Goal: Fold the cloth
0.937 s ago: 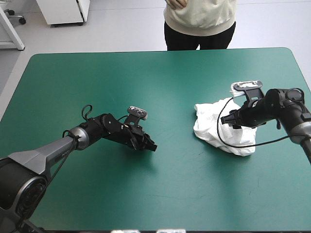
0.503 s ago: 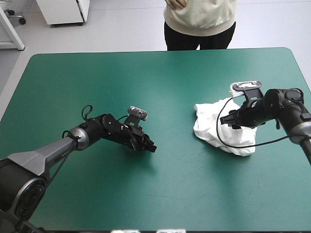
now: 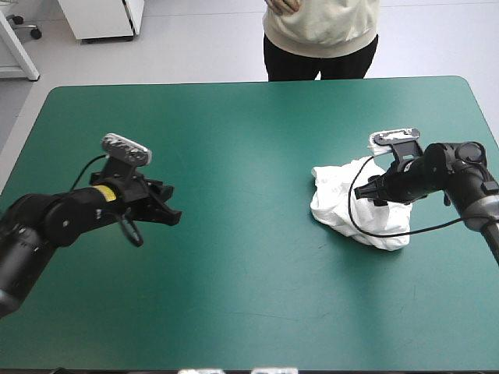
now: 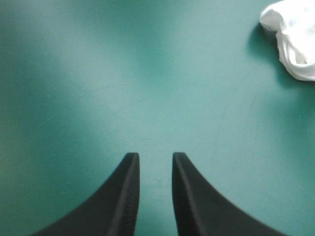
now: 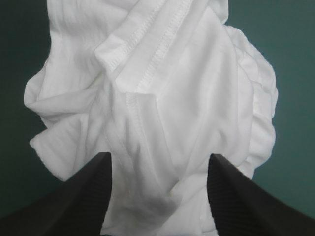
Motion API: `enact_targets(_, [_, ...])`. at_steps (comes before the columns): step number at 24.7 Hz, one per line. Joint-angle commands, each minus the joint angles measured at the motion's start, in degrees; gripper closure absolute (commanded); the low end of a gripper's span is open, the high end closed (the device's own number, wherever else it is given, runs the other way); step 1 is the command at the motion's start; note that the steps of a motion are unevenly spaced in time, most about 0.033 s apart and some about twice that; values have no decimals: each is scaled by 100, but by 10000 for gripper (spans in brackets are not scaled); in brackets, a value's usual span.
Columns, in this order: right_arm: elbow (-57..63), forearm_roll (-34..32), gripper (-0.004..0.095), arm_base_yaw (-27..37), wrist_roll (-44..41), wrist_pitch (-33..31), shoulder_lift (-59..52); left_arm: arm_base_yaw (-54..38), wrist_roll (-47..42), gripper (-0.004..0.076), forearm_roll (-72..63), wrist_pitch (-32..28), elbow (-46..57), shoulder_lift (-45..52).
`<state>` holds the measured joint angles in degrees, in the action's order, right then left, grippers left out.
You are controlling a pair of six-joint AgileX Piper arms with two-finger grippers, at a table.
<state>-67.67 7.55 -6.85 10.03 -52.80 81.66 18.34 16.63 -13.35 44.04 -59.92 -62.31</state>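
jaws spread, right arm [image 3: 456,167] low over t-shirt [image 5: 162,98]

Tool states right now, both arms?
Left tool: open, narrow gap, empty, over teal-green table cover.
Right tool: open wide, above crumpled white short-sleeved T-shirt, not gripping.

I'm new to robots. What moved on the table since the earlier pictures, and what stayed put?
The left hand drew back from near the middle of the table toward its left edge, holding nothing. Nothing was taken hold of or let go. The right hand hovers open over the crumpled T-shirt as before, and the T-shirt has not shifted.
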Motion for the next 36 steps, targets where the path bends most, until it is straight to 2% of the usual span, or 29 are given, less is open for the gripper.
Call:
enact_targets(1, [-185,-38,366,0,13,331,-163,-44,-633,549,710,132,-175,988])
enact_targets(3, [-195,-102,366,0,24,351,-111,-44,-1015,549,1132,385,-175,1397])
enact_targets(4, [-194,-126,365,0,35,335,11,-44,-1341,549,1522,813,-175,1777])
enact_targets(7, [-194,-108,365,0,35,312,365,-44,-1734,549,1958,1448,-175,2302])
enact_targets(10, [-194,-81,366,0,35,485,884,-44,-1979,549,2192,1337,-175,2653])
enact_targets(13, [-194,-34,386,0,35,399,1264,-44,-2016,549,2168,1416,-175,2667])
enact_targets(17, [-194,103,549,-20,35,244,1701,-44,-2028,549,2063,1365,-175,2655])
enact_targets(18, [-194,185,642,-20,158,244,1806,-44,-2028,549,2048,1352,-175,2655])
enact_targets(19, [-194,324,808,-20,388,244,1889,-44,-2050,549,2048,1352,-175,2655])
enact_targets(20, [-194,421,895,-20,483,244,1902,-44,-2050,549,2048,1352,-175,2655])
enact_targets(24, [-194,787,911,-158,759,293,1923,-44,-2171,549,2048,1307,-195,2655])
enact_targets(30, [-291,843,911,-1071,760,397,1944,-44,-2174,549,2048,1212,-207,2655])
enact_targets(33, [-465,900,911,-1733,605,530,1946,-44,-2174,549,2048,1212,-207,2655])
enact_targets(36, [-1157,1259,911,-2669,564,628,2085,-44,-2174,549,2036,1222,-207,2655])
